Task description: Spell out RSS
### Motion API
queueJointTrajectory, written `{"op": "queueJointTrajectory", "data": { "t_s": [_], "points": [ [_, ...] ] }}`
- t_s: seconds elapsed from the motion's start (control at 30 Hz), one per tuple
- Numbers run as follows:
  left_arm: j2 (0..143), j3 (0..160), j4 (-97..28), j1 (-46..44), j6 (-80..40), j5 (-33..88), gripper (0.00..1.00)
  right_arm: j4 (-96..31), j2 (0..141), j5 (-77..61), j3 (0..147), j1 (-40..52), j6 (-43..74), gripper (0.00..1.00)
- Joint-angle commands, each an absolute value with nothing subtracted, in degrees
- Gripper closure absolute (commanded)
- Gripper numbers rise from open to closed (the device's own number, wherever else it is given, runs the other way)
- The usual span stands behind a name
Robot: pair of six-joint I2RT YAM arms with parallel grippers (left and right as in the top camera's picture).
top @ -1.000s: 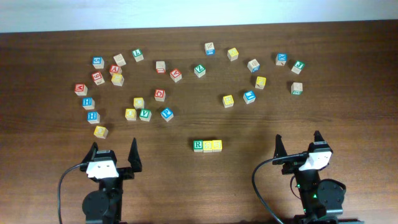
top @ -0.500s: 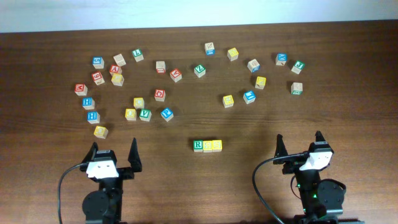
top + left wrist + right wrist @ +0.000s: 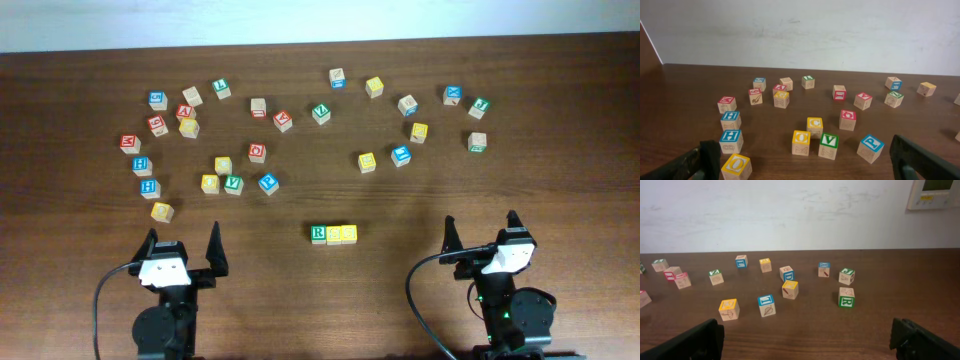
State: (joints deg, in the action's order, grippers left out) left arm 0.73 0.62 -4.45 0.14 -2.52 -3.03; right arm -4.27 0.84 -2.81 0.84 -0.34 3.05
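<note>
Spelling row: R cube, yellow cube, second yellow cube, touching in line near the front edge's middle.
Left gripper: released, jaws apart, front-left corner.
Right gripper: released, jaws apart, front-right corner.

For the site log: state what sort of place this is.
Probably an indoor lab or office workbench: a brown wooden table set against a plain white wall, with a wall control panel mounted above.
</note>
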Motion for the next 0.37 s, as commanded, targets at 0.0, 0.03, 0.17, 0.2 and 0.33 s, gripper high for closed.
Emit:
{"op": "queueJointTrajectory", "data": {
  "t_s": [0.0,0.03,0.17,0.2,0.33],
  "points": [
    [0.3,0.6,-4.8,0.6,-1.2,-2.4,0.01,-4.4,0.2,-2.1,0.3,-0.7,3.3,0.02],
    [0.3,0.6,-4.8,0.6,-1.2,-2.4,0.01,-4.4,0.2,-2.1,0.3,-0.7,3.3,0.02],
    [0.3,0.6,-4.8,0.6,-1.2,-2.4,0.01,-4.4,0.2,-2.1,0.3,-0.7,3.3,0.02],
    [0.3,0.6,-4.8,0.6,-1.2,-2.4,0.01,-4.4,0.2,-2.1,0.3,-0.7,3.3,0.02],
    [0.3,0.6,-4.8,0.6,-1.2,-2.4,0.01,-4.4,0.2,-2.1,0.3,-0.7,3.3,0.02]
  ]
}}
